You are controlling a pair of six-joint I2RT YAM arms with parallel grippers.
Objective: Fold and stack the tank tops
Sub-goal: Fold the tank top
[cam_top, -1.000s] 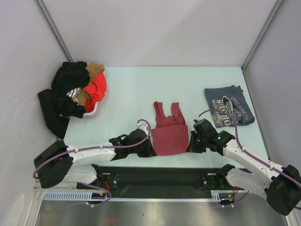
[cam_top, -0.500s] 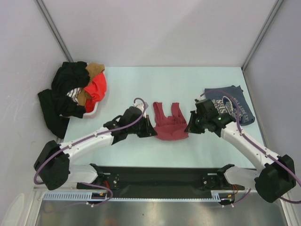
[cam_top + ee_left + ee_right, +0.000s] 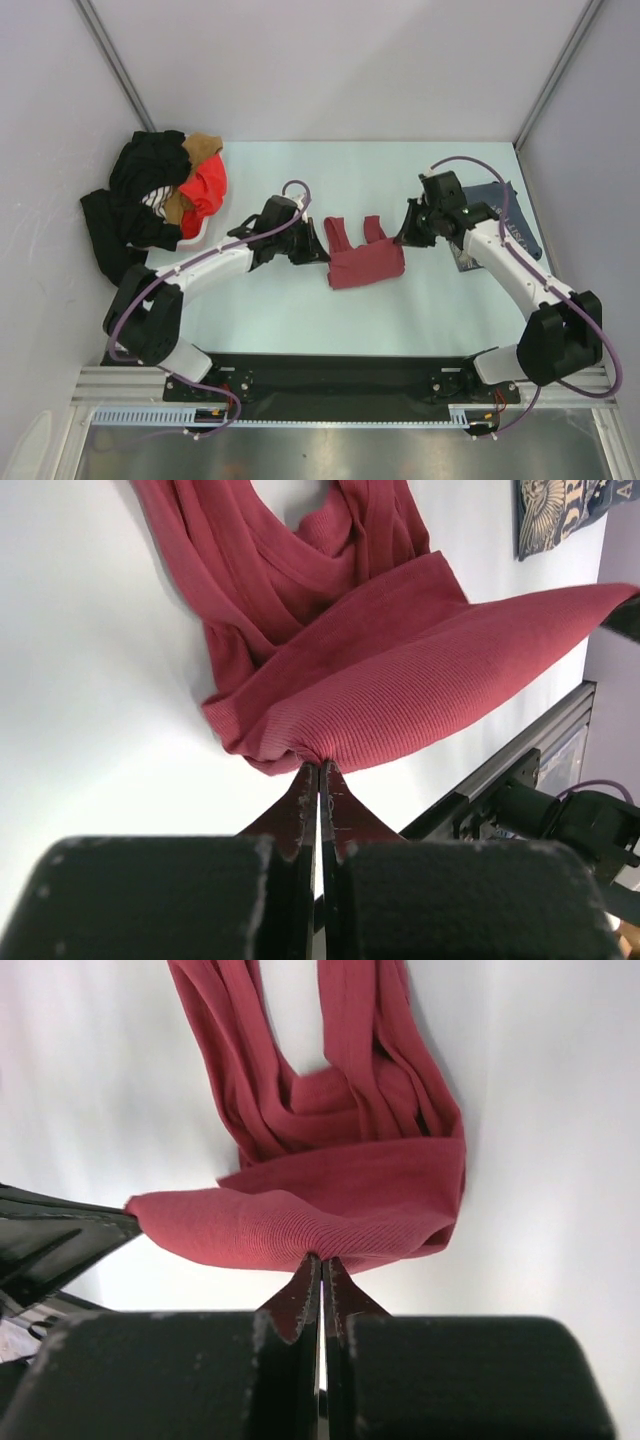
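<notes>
Both arms have carried the hem of the maroon tank top [image 3: 365, 265] away from the near edge of the desk [image 3: 300, 320], doubling it over its straps. On either hem corner, the left end effector [image 3: 320, 770] and right end effector [image 3: 322, 1260] are clamped tight; the blue-grey tank top [image 3: 515, 215] lies far right.

2 arms on show here: the white-shelled left arm [image 3: 205, 266] and its twin, the white-shelled right arm [image 3: 512, 268], both with chunky black joints. A thin purple cable [image 3: 296, 186] trails along each. Up close, the left gripper [image 3: 320, 768] shows slim, dark, tapered fingers [image 3: 303, 802] on grainy black blocks
</notes>
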